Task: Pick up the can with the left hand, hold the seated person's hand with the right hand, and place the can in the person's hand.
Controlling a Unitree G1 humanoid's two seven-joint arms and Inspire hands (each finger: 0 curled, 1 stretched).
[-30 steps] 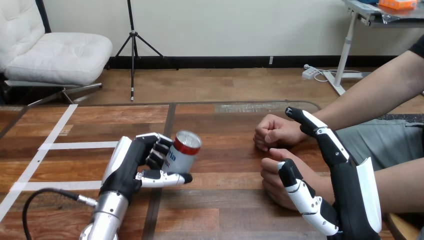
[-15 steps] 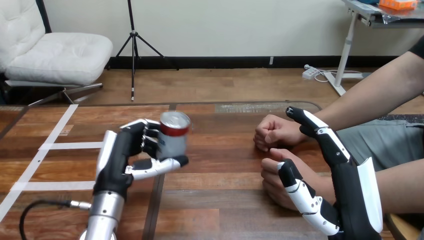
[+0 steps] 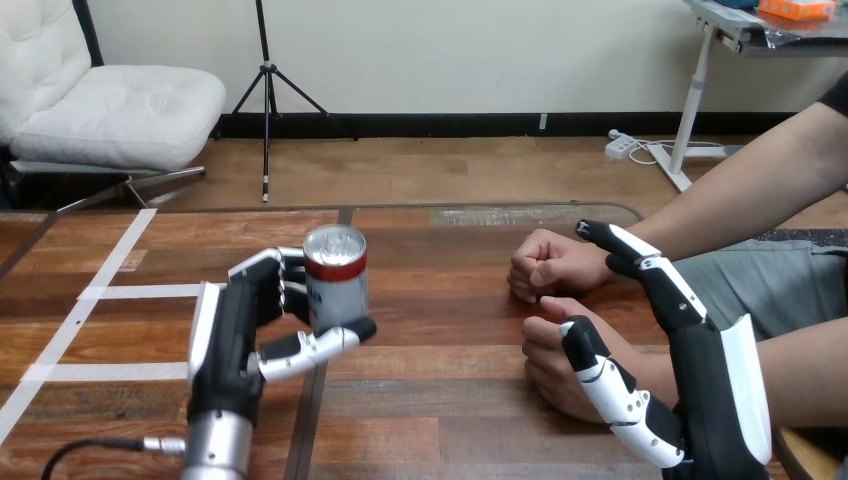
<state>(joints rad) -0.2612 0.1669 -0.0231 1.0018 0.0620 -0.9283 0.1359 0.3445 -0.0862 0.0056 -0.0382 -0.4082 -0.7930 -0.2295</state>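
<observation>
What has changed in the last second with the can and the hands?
The left robot hand, curled round the can, turned and drew a little left, bringing the can from tilted to upright. The right robot hand stayed open beside the person's two closed hands, which did not move.

White cushioned chair [image 3: 110, 110] left; black tripod [image 3: 266, 90]; pale wall [image 3: 450, 50], dark baseboard [image 3: 450, 124]; wood floor [image 3: 450, 170]; white desk leg [image 3: 692, 100] right.

The left hand [image 3: 228, 345] is black, with a long white shell along its back and jointed fingers [image 3: 258, 264] banded black and white. Its forearm [image 3: 216, 448] is a silver cylinder. The right hand [image 3: 700, 390] matches: black body, white shell, white finger segments, black tips.
</observation>
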